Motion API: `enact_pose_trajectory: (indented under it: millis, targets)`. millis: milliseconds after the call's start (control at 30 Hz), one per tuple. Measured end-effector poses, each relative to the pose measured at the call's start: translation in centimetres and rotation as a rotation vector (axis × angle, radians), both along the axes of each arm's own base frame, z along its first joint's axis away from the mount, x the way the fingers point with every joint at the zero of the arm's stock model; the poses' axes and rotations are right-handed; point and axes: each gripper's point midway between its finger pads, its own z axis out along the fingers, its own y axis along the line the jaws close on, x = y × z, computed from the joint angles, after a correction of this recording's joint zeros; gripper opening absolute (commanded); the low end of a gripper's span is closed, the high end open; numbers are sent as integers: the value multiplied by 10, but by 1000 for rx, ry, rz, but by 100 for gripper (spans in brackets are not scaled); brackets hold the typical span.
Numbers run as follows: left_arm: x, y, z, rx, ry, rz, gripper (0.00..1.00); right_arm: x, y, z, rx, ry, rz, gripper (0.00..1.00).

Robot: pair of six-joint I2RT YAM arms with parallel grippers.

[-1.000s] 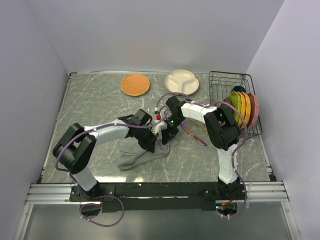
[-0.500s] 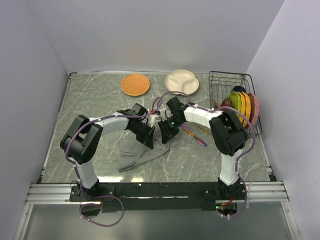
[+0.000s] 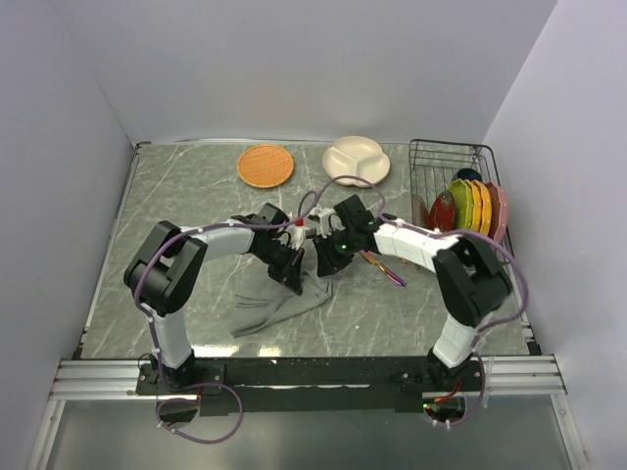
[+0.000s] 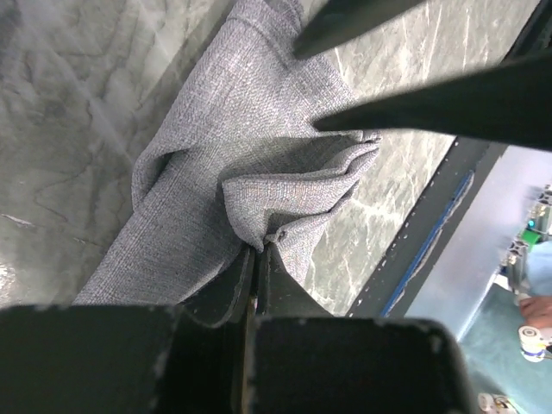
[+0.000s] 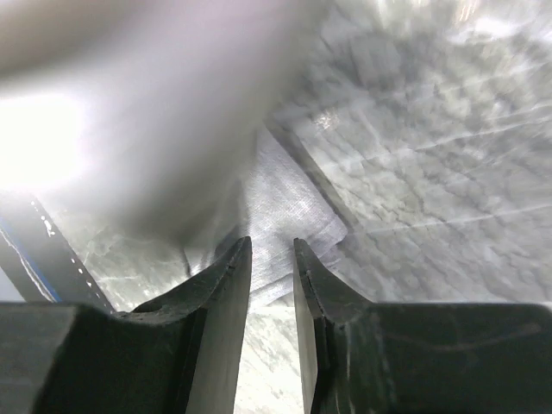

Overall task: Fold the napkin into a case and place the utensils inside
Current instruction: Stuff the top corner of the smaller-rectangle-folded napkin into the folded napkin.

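Note:
The grey napkin [image 3: 274, 305] lies rumpled on the table near the middle, its near part bunched into folds [image 4: 233, 129]. My left gripper [image 3: 293, 279] sits at its far right edge, shut on a pinched fold of the cloth [image 4: 259, 248]. Right beside it, my right gripper [image 3: 325, 264] hovers over a napkin corner [image 5: 280, 203]. Its jaws [image 5: 272, 246] stand a little open with nothing between them. The purple knife [image 3: 384, 269] lies just in front of the right forearm. I cannot make out the spoon; the arm covers that spot.
A round orange woven mat [image 3: 265, 165] and a white divided plate [image 3: 356, 159] lie at the back. A black wire rack [image 3: 431, 155] at the far right holds several coloured plates [image 3: 472, 209] on edge. Grey walls close in the table.
The right gripper's jaws have parted a little. The right arm's forearm has swung out to the right and lower. The left arm's elbow has shifted back; its gripper stays on the cloth.

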Motion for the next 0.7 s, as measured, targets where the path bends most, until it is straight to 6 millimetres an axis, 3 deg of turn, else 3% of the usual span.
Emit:
enact_pose_trajectory:
  millis: [200, 300, 467, 700]
  targets:
    - [1, 2, 2, -33, 33, 20, 1, 12, 9, 40, 139, -152, -51, 33]
    - [-1, 3, 2, -47, 54, 29, 1, 19, 14, 50, 174, -196, -59, 29]
    - [-1, 4, 1, -68, 81, 36, 1, 23, 19, 47, 142, -250, -64, 24]
    - [-1, 8, -9, -87, 175, 72, 1, 16, 25, 31, 57, -344, 2, 25]
